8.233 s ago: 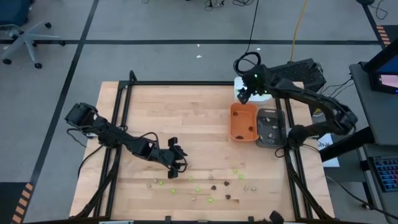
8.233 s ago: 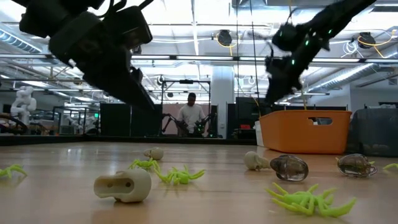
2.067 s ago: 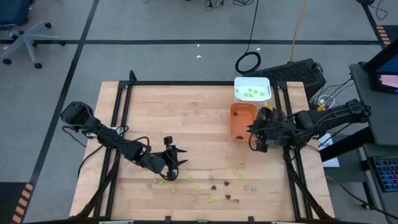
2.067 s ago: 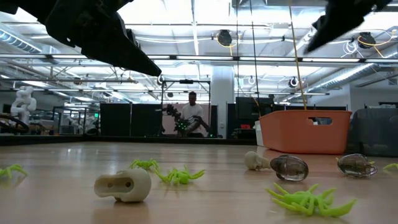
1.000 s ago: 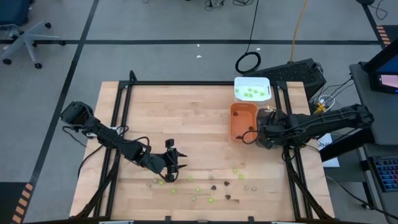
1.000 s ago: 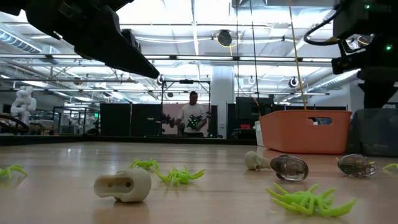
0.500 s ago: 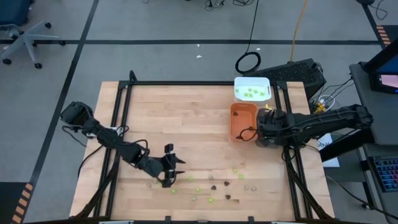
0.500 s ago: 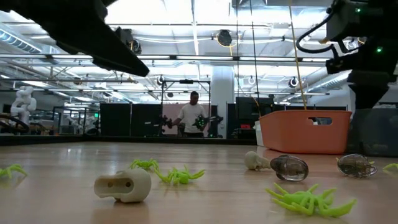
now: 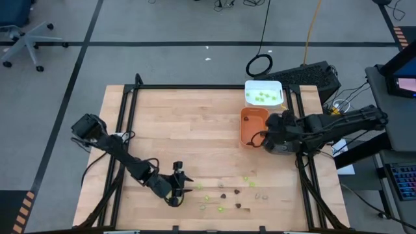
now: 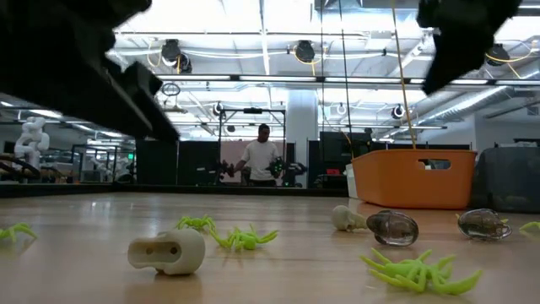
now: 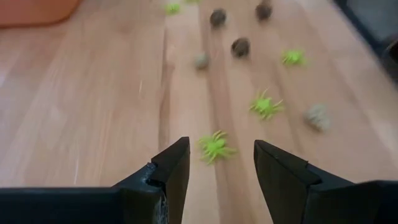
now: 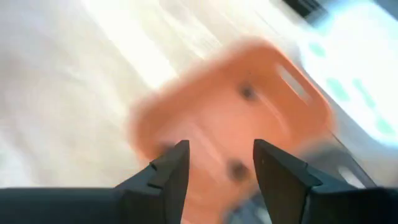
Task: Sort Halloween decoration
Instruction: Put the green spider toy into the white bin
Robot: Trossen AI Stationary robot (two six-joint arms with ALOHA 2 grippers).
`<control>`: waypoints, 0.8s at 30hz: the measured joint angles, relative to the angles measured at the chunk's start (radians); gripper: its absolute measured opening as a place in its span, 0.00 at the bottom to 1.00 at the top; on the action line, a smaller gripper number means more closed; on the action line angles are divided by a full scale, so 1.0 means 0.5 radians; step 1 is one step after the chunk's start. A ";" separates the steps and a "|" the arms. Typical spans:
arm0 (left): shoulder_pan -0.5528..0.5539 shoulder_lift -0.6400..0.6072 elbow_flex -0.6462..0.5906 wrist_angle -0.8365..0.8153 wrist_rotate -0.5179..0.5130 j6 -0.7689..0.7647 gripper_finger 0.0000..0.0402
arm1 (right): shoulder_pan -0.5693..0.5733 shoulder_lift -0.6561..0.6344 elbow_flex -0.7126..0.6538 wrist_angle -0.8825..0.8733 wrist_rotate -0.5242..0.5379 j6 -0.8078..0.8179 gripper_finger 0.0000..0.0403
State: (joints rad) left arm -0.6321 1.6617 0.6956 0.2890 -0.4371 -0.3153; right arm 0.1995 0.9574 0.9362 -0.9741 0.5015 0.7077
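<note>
A: Where is the left gripper (image 11: 214,165) held?

B: Low over the table (image 9: 195,123), jaws apart, a green spider (image 11: 214,147) framed between them (other decorations scattered beyond).

A: And the right gripper (image 12: 217,165)?

B: Parted, empty, over the orange tray (image 12: 236,118). The spider should be centred before the jaws are closed.

Trays: three, orange (image 9: 254,127), white (image 9: 263,93), grey (image 9: 284,147) mostly hidden under an arm. Loose pieces on the table, high view: about five green spiders (image 9: 220,209), three brown (image 9: 238,206), three pale (image 9: 266,194). Arms: two. One person (image 10: 261,160) in the room behind.
</note>
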 joint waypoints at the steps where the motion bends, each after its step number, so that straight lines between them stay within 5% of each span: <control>1: 0.001 0.026 0.000 -0.001 -0.001 -0.004 0.44 | 0.035 0.000 0.004 0.117 0.000 -0.080 0.41; 9: 0.052 0.226 -0.001 0.183 0.087 0.233 0.44 | 0.335 0.158 0.004 0.918 -0.006 -0.704 0.41; 16: 0.153 0.344 -0.001 0.249 0.217 0.432 0.43 | 0.501 0.489 0.003 1.223 -0.008 -0.915 0.41; 24: 0.285 0.362 -0.001 0.287 0.549 0.599 0.25 | 0.591 0.891 0.003 1.523 -0.009 -0.917 0.41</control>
State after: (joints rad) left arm -0.4897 1.8427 0.6952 0.4327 -0.1626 -0.0158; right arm 0.4952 1.4030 0.9379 -0.2126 0.4973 0.2494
